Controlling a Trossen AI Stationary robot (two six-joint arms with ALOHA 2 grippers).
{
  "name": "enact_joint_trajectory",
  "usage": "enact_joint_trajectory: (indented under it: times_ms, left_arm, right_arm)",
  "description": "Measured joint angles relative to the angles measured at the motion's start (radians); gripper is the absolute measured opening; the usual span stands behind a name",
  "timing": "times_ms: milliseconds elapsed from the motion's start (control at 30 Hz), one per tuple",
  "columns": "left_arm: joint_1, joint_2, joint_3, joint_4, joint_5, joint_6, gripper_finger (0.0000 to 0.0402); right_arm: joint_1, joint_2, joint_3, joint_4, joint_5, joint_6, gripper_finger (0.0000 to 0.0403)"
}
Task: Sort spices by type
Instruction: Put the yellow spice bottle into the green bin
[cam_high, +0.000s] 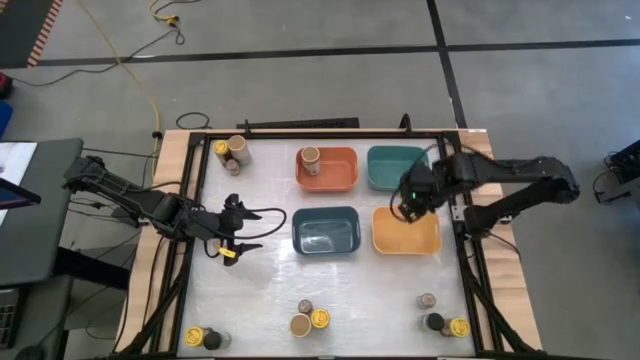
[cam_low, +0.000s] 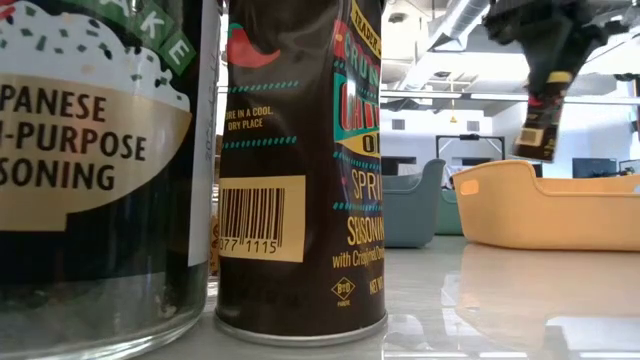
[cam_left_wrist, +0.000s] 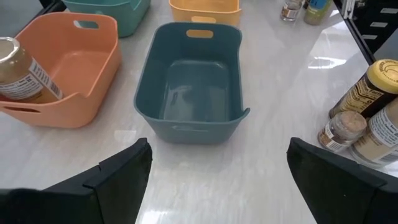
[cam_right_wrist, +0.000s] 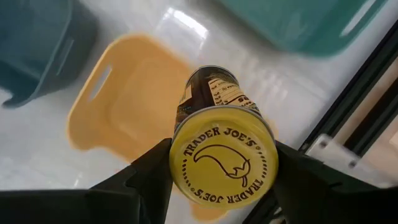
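Note:
My right gripper (cam_high: 410, 207) is shut on a dark-labelled spice jar (cam_low: 541, 122) with a yellow lid (cam_right_wrist: 224, 158), above the far left part of the yellow bin (cam_high: 420, 238). My left gripper (cam_high: 235, 232) stands open over bare table, left of the dark blue bin (cam_high: 326, 231), with nothing between its fingers (cam_left_wrist: 127, 171). One tan-lidded jar (cam_high: 311, 156) stands in the orange bin (cam_high: 340, 172). Other spice jars stand in small groups at the far left (cam_high: 232, 152), the near middle (cam_high: 310, 319), the near left (cam_high: 203, 338) and the near right (cam_high: 440, 320). My right gripper pinches the jar between its two fingers at the top end, on opposite sides of the yellow lid's rim (cam_right_wrist: 179, 163). The fingers come from above and point down. The jar hangs below them, nearly upright, clear of the yellow bin (cam_low: 550, 205).
The teal bin (cam_high: 395, 166) stands at the far right, next to the orange one. A black frame (cam_high: 465, 250) runs round the table top. In the low view two big jars (cam_low: 300, 170) stand close to the camera and hide the left half.

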Motion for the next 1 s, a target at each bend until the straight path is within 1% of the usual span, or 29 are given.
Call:
enact_joint_trajectory:
  times_ms: [233, 367, 500, 667, 733, 867, 1000]
  left_arm:
    - [0.000, 0.000, 0.000, 0.004, -0.001, -0.009, 0.0357]
    - [0.000, 0.000, 0.000, 0.007, -0.004, -0.006, 0.0357]
    - [0.000, 0.000, 0.000, 0.007, -0.004, -0.016, 0.0357]
    - [0.000, 0.000, 0.000, 0.007, -0.004, -0.021, 0.0357]
    - [0.000, 0.000, 0.000, 0.007, -0.004, -0.021, 0.0357]
    - [0.000, 0.000, 0.000, 0.007, -0.004, -0.023, 0.0357]
    - [0.000, 0.000, 0.000, 0.007, -0.004, -0.026, 0.0357]
  right_arm:
    - [-0.328, -0.004, 0.000, 0.022, -0.007, -0.339, 0.0257]
    - [-0.522, 0.046, 0.000, 0.047, -0.042, -0.534, 0.0258]
    - [-0.659, 0.115, 0.000, 0.092, -0.069, -0.689, 0.0259]
    - [-0.758, 0.211, 0.000, 0.154, -0.072, -0.812, 0.0259]
    - [-0.788, 0.249, 0.000, 0.181, -0.089, -0.850, 0.0259]
    - [-0.830, 0.323, 0.000, 0.215, -0.093, -0.907, 0.0260]
    - [-0.856, 0.367, 0.000, 0.219, -0.093, -0.938, 0.0260]
